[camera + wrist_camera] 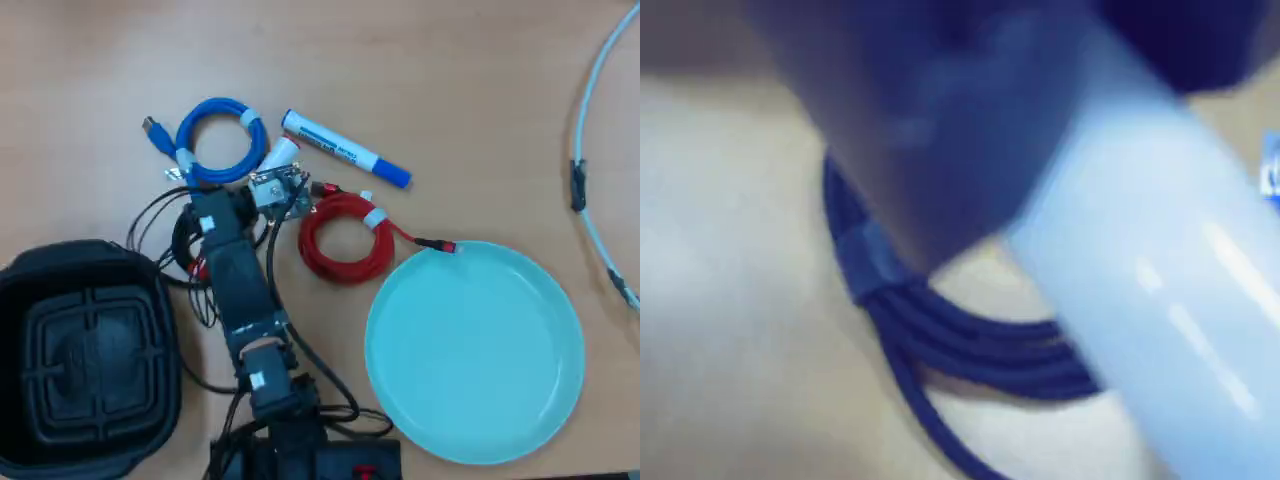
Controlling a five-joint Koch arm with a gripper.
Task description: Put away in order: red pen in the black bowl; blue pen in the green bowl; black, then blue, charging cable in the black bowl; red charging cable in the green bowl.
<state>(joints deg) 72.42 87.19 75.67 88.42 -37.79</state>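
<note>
Overhead view shows your gripper [283,172] over the red pen [279,155], beside the blue cable [220,140]. Whether it grips, I cannot tell. Closing off-centre could snag that coil, and the pen may roll.

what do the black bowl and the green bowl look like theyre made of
The black bowl looks like matte moulded plastic: dull dark walls and a ribbed, stepped bottom. The green bowl is smooth, pale mint, with a soft even sheen and a thin rim, probably plastic or melamine; glazed ceramic cannot be ruled out.
</note>
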